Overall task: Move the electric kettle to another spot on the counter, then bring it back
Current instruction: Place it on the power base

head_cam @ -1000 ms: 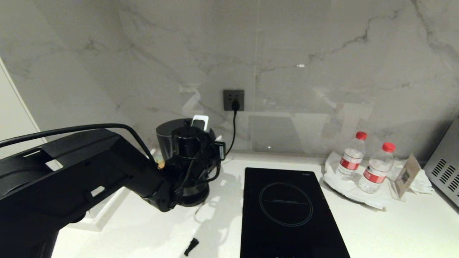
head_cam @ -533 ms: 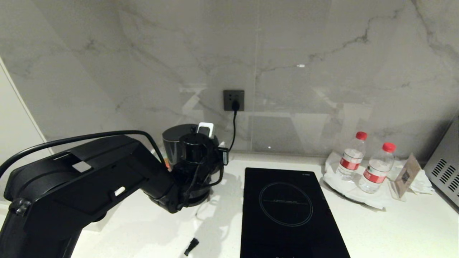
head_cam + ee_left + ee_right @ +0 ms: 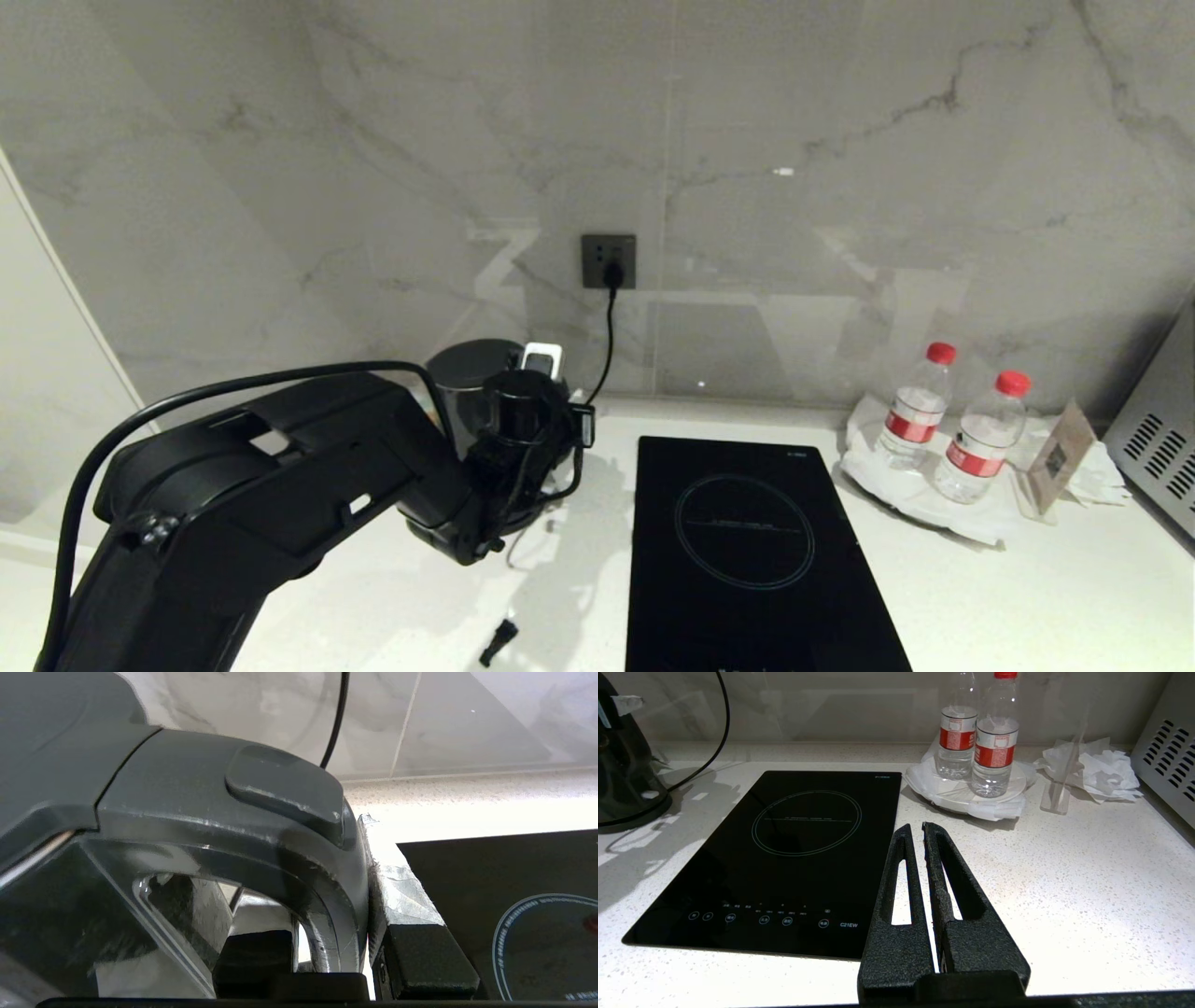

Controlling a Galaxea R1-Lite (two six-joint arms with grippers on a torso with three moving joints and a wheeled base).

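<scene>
The electric kettle (image 3: 467,371), dark grey with a flat lid, stands upright near the back wall at the left of the counter (image 3: 1027,597). My left arm's wrist covers most of it in the head view. In the left wrist view my left gripper (image 3: 334,938) is shut on the kettle's loop handle (image 3: 224,798), one finger (image 3: 411,905) outside the loop and the other inside it. The kettle's dark lower part (image 3: 623,784) shows in the right wrist view; I cannot tell whether it rests on its base. My right gripper (image 3: 917,828) is shut and empty above the counter's front, beside the hob.
A black glass hob (image 3: 747,541) lies in the middle. A cord hangs from the wall socket (image 3: 609,260) behind the kettle. Two water bottles (image 3: 915,406) stand on a white plate at the right, with a vented appliance (image 3: 1158,457) beyond. A small black piece (image 3: 499,641) lies near the front.
My left arm has lowered the kettle and moved it a little to the right, still gripping the handle. Everything else stayed where it was.
</scene>
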